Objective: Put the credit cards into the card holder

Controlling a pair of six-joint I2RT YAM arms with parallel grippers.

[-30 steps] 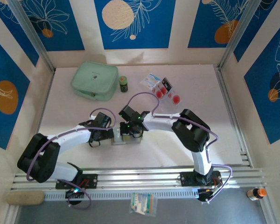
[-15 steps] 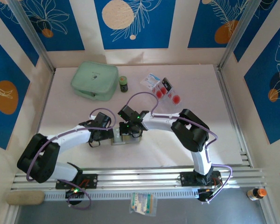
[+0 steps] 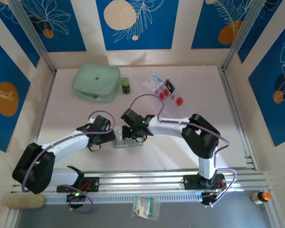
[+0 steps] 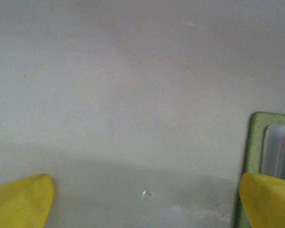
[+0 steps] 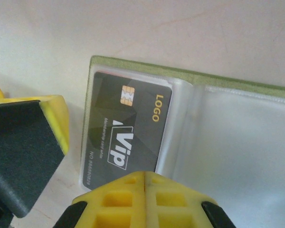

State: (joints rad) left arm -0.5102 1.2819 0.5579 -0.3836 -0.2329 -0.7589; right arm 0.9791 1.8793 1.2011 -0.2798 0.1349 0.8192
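One wide apart, one pressed together

Found the left gripper (image 4: 142, 206) spread as wide as it goes, its yellow fingertips (image 4: 20, 202) at the two bottom corners of the left wrist view and only bare table (image 4: 133, 85) between them. Held nothing. Caught one fingertip against the olive border of the card holder (image 4: 252, 142); could not tell whether touching or just above.

Saw the right gripper (image 5: 145, 187) pressed fully together, with no gap at the tips and nothing pinched there. Hovered at the near edge of a black card (image 5: 126, 137) bearing a gold chip, "VIP" and "LOGO"; could not tell whether resting on it. Noted that card lying in the end pocket of the holder's clear sleeves (image 5: 237, 137), with green rim along its far and side edges.

From above, found the holder opened flat on the table near the middle, between the two grippers. Spotted a clear plastic package with red round things in it toward the far side, well apart from the holder and just beside a white-and-blue sachet (image 3: 153, 80). Spotted a mint-green pouch (image 3: 96, 81) and a small green bottle (image 3: 126, 85) farther left along the back.
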